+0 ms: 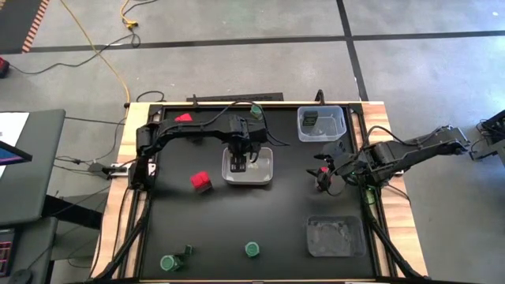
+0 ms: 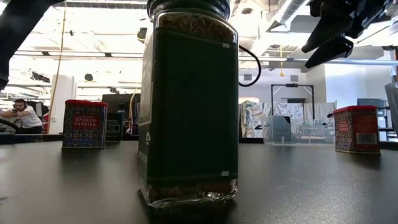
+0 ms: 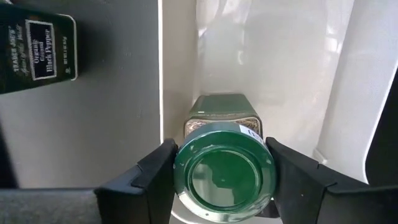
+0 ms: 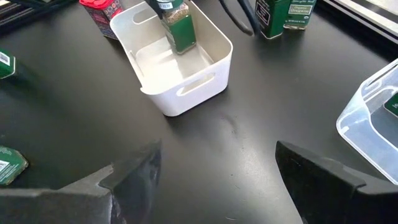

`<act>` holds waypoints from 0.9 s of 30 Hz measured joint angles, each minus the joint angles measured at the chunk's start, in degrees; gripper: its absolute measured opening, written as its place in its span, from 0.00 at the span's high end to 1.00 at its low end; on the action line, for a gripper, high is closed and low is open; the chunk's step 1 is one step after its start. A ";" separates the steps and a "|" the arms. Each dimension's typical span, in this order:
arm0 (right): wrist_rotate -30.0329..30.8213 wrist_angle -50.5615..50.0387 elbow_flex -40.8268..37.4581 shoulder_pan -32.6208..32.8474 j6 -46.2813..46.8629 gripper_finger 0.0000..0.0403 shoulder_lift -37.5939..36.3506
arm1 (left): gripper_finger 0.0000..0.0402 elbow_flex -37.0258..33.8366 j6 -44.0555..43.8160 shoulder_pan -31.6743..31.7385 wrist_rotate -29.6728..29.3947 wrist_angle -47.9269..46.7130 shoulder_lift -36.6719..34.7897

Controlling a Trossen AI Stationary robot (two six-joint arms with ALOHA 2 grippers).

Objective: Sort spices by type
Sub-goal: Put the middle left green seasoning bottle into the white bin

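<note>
Left gripper (image 3: 221, 180) clamping a green-lidded jar (image 3: 222, 171) inside the white bin (image 4: 180, 99), grouping jars; right gripper (image 4: 214, 168) idling wide above desk (image 4: 249, 137)

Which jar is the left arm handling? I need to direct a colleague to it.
Find the white bin at the table's middle. The left end effector is inside it, shut on the green-lidded jar. It is the only jar held upright in a bin; most of the others stand loose on the black tabletop.
</note>
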 joint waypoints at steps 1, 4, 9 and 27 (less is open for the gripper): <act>0.00 0.00 0.00 0.01 -0.01 0.15 0.00 | 0.49 0.00 -0.04 0.00 0.02 0.13 0.00; 0.01 0.00 0.00 0.02 -0.01 0.15 0.00 | 0.49 0.00 -0.26 0.02 0.00 0.64 0.00; 0.00 0.00 0.00 0.02 -0.02 0.15 0.00 | 0.49 0.00 -0.95 0.02 0.00 2.22 0.00; 0.01 0.00 0.00 0.02 -0.01 0.15 0.00 | 0.49 -2.45 -6.02 -0.25 -0.17 2.72 -0.60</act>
